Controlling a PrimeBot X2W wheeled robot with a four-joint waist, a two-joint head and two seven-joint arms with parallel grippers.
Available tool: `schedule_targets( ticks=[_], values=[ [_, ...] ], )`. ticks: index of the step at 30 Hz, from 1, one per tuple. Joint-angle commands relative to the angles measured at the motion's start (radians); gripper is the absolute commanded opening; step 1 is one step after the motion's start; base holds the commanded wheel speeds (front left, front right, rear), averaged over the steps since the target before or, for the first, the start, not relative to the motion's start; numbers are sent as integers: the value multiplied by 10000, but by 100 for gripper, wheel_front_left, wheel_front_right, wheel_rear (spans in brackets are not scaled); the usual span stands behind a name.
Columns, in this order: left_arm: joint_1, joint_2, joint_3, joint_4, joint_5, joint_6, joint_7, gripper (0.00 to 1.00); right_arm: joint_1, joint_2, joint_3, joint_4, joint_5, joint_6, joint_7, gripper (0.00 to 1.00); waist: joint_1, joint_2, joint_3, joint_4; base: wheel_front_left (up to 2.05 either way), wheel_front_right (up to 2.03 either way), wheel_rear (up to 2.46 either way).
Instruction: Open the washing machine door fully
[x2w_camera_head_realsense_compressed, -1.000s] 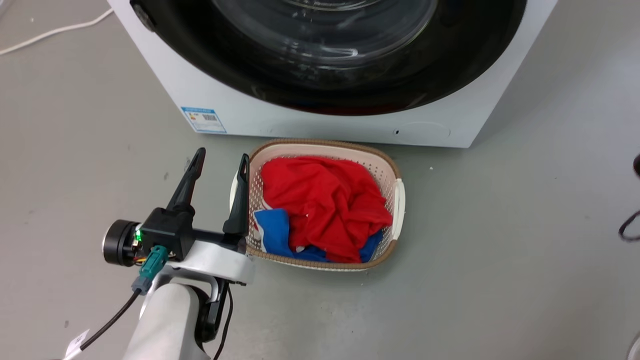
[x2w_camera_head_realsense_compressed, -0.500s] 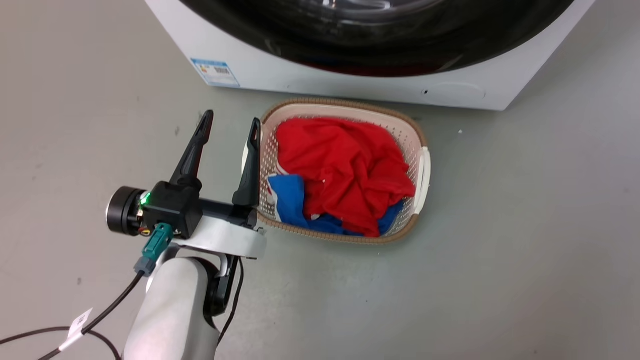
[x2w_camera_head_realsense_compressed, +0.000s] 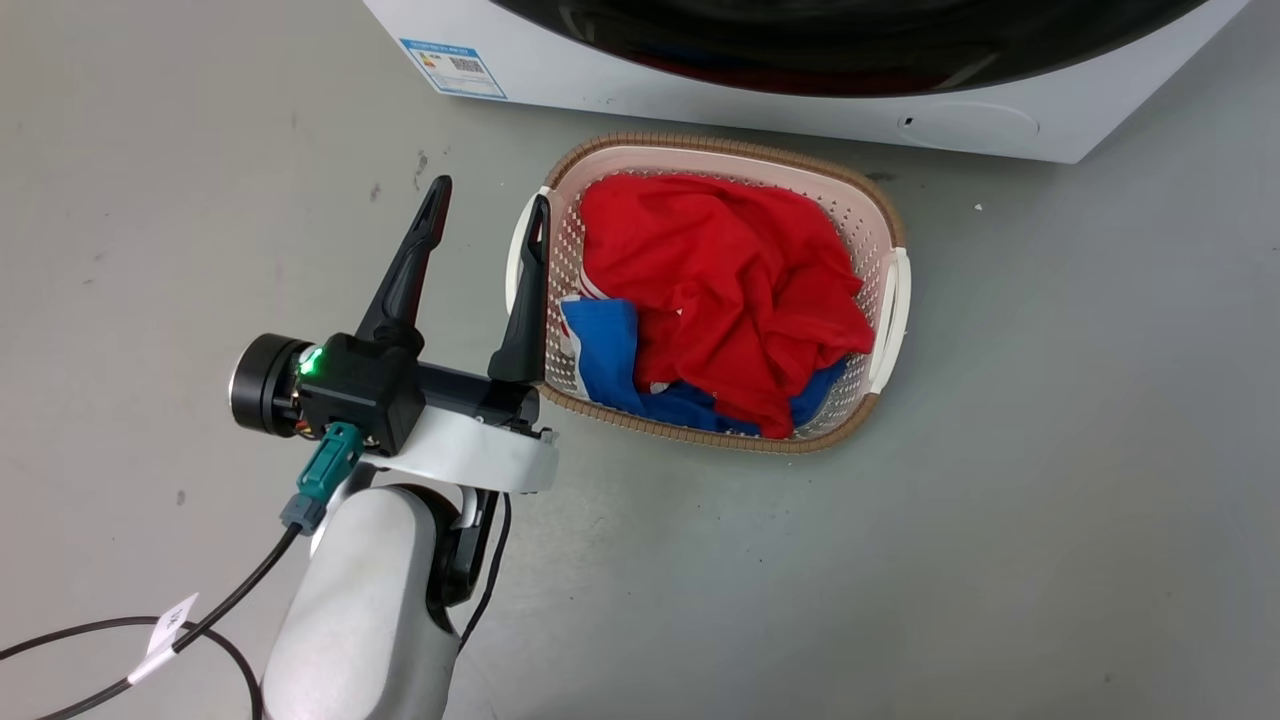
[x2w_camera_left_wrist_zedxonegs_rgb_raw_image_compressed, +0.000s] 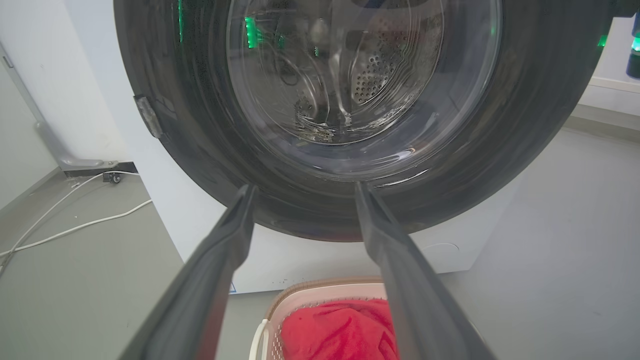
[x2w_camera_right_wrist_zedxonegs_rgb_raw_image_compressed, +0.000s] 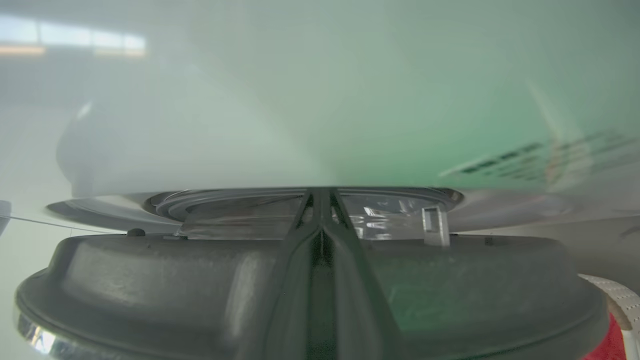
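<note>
your head camera has tipped down, so the washing machine door (x2w_camera_head_realsense_compressed: 850, 40) slides to 12 o'clock; i think it still needs opening. left gripper (x2w_camera_head_realsense_compressed: 490, 195) stays spread by the laundry basket (x2w_camera_head_realsense_compressed: 890, 290); right gripper (x2w_camera_right_wrist_zedxonegs_rgb_raw_image_compressed: 320, 196) is pinched together over the door rim.

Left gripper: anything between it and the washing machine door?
Nothing: in the left wrist view the left gripper faces the washing machine door across bare air; the laundry basket sits below.

Grey floor (x2w_camera_head_realsense_compressed: 1000, 500): washing machine (x2w_camera_head_realsense_compressed: 760, 85), laundry basket (x2w_camera_head_realsense_compressed: 720, 150).
</note>
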Motion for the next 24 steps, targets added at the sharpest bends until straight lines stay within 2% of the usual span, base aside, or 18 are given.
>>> schedule_targets(
  ticks=[1,13,18,24],
  values=[
    [-110,-17,-12,-31,-33,11,-26,100,-153,-5,40,176,-80,0,135,0,-1,0,64,32,0,0,0],
    [-79,-65,10,104,90,46,-26,100,-417,-67,200,917,-463,2,1281,0,-1,0,-72,-3,0,0,0],
    [223,-72,61,240,196,44,-26,100,221,-14,266,870,-457,2,1775,0,-1,0,-638,-39,0,0,0],
    [736,-56,164,447,296,-34,-26,100,1584,296,458,124,-247,2,2536,0,-1,0,-1522,-123,0,0,0]
  ],
)
